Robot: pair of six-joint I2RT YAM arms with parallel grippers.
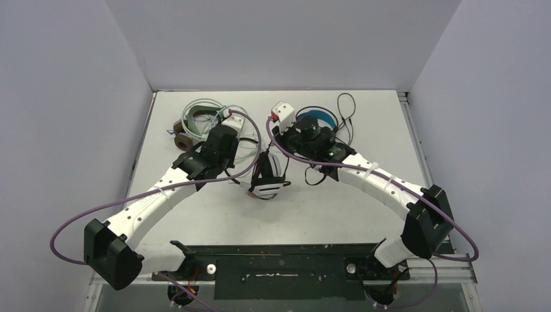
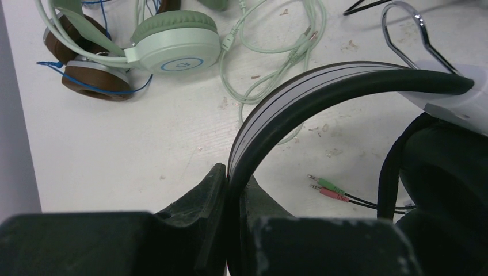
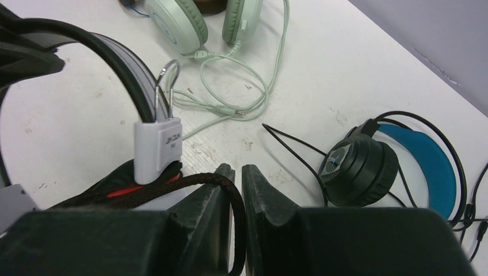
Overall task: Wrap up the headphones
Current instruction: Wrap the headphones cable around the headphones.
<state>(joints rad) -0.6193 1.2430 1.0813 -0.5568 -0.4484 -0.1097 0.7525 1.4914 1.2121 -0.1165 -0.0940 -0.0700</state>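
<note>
Headphones under work are the white striped headset (image 1: pixel 268 177), which stands near the middle of the counter (image 2: pixel 115 149), between the two arms. Its headband (image 2: pixel 299 92) rises from the left end effector (image 2: pixel 233 172) and arches away to the right toward the dark ear cup, so its long axis runs across that arm's view. The left end effector is clamped on the middle of the band and steadies the headset. From the ear cup side the braided cord (image 3: pixel 214 179) runs down into the right end effector (image 3: pixel 237 169), whose fingers are narrow and pinch the cord between them; how firm that pinch is cannot be told. The cord's two coloured plugs (image 2: pixel 329 190) lie loose on the counter under the arch. The right arm is therefore the one placed to lead the cord around the band, probably across the arch's axis. The mint green headset (image 2: pixel 172 49), brown headset (image 2: pixel 92 83) and black headset with the blue band (image 3: pixel 414 161) lie farther back, unwrapped.
</note>
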